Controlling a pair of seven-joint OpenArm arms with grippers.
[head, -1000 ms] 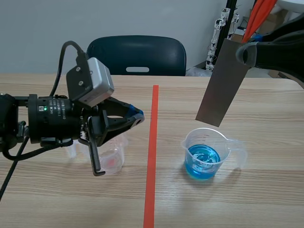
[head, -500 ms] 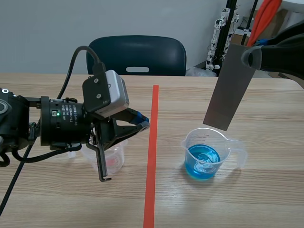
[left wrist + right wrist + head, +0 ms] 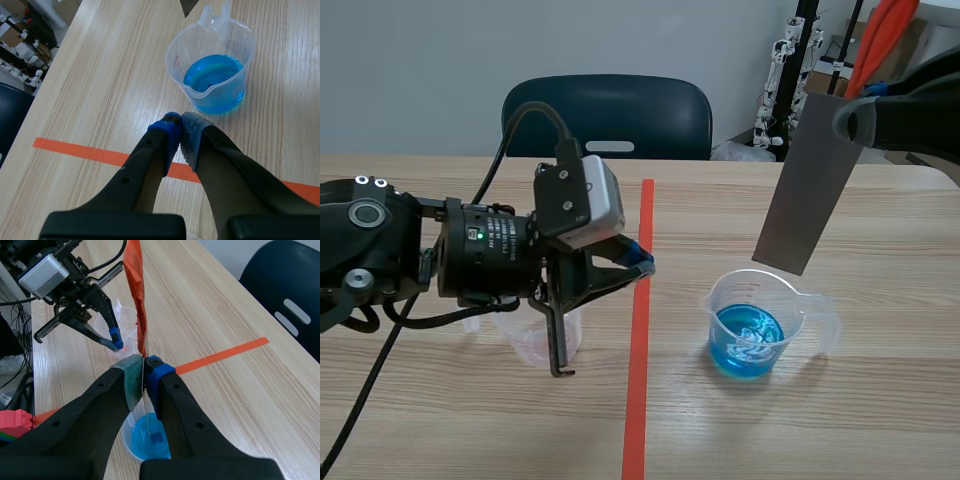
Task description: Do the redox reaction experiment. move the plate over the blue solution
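Observation:
A grey metal plate (image 3: 808, 185) hangs tilted from my right gripper (image 3: 842, 116), which is shut on its upper end. The plate's lower edge sits just above the far rim of a clear beaker of blue solution (image 3: 748, 338). In the right wrist view the plate (image 3: 137, 300) shows edge-on between the pads, with the blue solution (image 3: 150, 441) under the gripper (image 3: 145, 366). My left gripper (image 3: 642, 265) hovers by the tape line, left of the beaker, shut on nothing. In the left wrist view its pads meet (image 3: 180, 122) just short of the beaker (image 3: 212, 82).
A second clear beaker (image 3: 545, 338) with a reddish trace stands under my left arm, also seen as the small beaker (image 3: 126, 320) in the right wrist view. An orange-red tape line (image 3: 639, 340) runs down the table's middle. A dark chair (image 3: 608, 115) stands behind the table.
My left arm has moved right, bringing its gripper up to the tape line. The plate has shifted slightly right and stays above the beaker's far rim.

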